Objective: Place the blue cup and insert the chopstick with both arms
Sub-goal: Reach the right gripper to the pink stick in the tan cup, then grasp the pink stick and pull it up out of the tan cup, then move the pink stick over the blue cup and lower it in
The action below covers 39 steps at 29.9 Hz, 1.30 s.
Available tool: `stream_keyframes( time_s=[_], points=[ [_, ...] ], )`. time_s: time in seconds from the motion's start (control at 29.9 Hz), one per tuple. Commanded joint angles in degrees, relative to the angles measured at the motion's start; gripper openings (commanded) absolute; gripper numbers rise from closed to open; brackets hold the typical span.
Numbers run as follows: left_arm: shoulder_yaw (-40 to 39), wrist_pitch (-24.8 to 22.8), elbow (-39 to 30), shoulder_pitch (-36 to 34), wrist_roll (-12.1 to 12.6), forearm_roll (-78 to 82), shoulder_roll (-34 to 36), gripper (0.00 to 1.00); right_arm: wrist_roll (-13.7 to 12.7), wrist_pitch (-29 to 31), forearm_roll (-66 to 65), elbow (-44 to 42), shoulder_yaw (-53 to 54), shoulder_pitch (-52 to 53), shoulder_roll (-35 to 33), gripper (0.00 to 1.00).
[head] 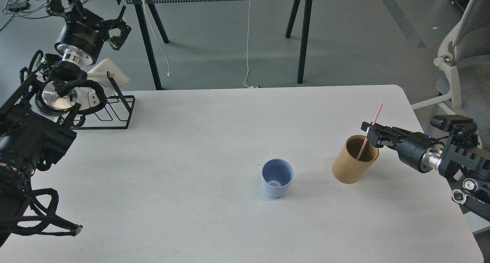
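Right jaws (370,134) seemingly grip chopstick (370,130) (standing in bamboo cylinder (352,167)).

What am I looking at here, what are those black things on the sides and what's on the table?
This is one picture, taken from a humanoid robot's own head, looking forward and down at a white table. The black things are its two arms. The left gripper is raised at the upper left, jaws open and empty. The right gripper comes in from the right; its jaws sit around a thin pink chopstick, whose lower end is inside a tan bamboo-coloured cylinder. A pale blue cup stands upright and empty near the middle, apart from the cylinder. A black wire rack sits at the table's far left, with something white I cannot identify on it.
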Motion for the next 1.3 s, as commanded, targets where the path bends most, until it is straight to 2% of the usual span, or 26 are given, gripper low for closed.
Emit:
stream_keyframes(
  time_s=[0.0,0.13,0.37,0.64,0.87,1.04,1.27],
  points=[
    [0.0,0.0,0.0,0.1,0.1,0.1,0.1,1.00,0.0,0.1,0.0,0.4,0.0,-0.1,0.0,0.13],
    [0.0,0.0,0.0,0.1,0.1,0.3,0.6,1.00,0.0,0.1,0.0,0.5,0.0,0.0,0.0,0.02],
    [0.0,0.0,0.0,0.5,0.1,0.3,0.9,1.00,0.0,0.0,0.1,4.6,0.1,0.2,-1.2,0.01],
    [0.0,0.0,0.0,0.5,0.2,0.3,0.9,1.00,0.0,0.0,0.1,13.8,0.8,3.3,-11.0,0.01],
    [0.0,0.0,0.0,0.4,-0.2,0.3,0.9,1.00,0.1,0.7,0.3,17.4,0.9,12.0,-18.2,0.01],
    [0.0,0.0,0.0,0.4,-0.3,0.3,0.9,1.00,0.4,0.5,0.9,17.3,1.2,19.8,-16.9,0.01],
    [0.0,0.0,0.0,0.4,0.2,0.3,0.9,1.00,0.5,0.1,1.1,18.7,0.4,19.5,-5.1,0.01]
  ],
)
